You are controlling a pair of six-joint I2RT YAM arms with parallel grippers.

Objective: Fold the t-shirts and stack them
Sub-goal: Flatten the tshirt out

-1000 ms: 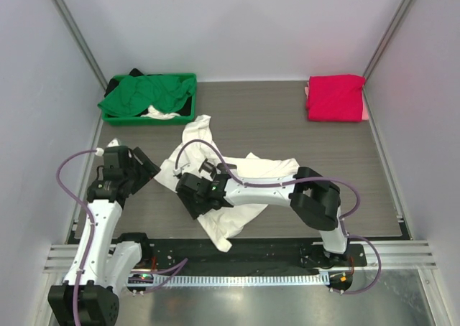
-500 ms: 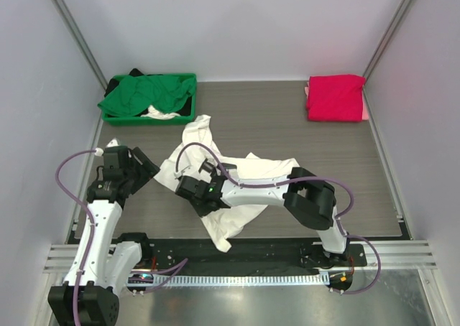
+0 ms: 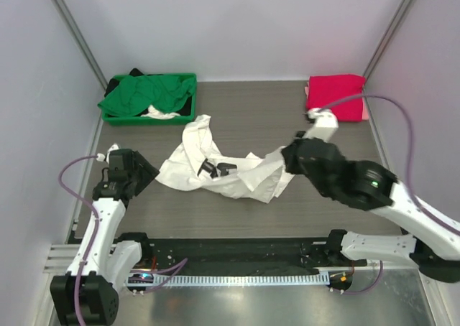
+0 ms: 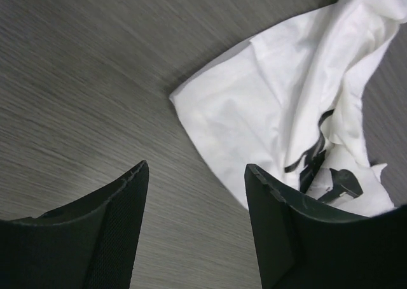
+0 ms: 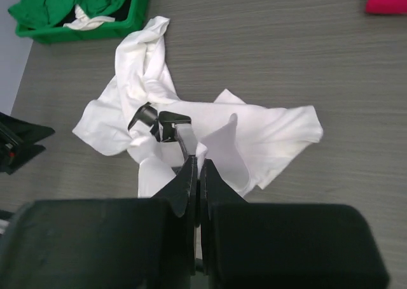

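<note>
White t-shirt [image 3: 248, 181] lay crumpled at the centre of the bench [image 3: 287, 118], with black print showing among the folds. Right hand [image 5: 196, 177] was clamped on a raised fold at the shirt's right side, and cloth stretched up to it from the heap. Left hand [image 4: 196, 168] hung with jaws apart, holding nothing, just beside the shirt's left corner. Pink-red t-shirt [image 3: 334, 98] sat folded at upper right; green t-shirt [image 3: 144, 92] filled the bin [image 3: 154, 119] at upper left. Judgement: the white shirt needs spreading flat before folding. The left hand should pinch that corner so the pull tensions the cloth rather than dragging the heap.
</note>
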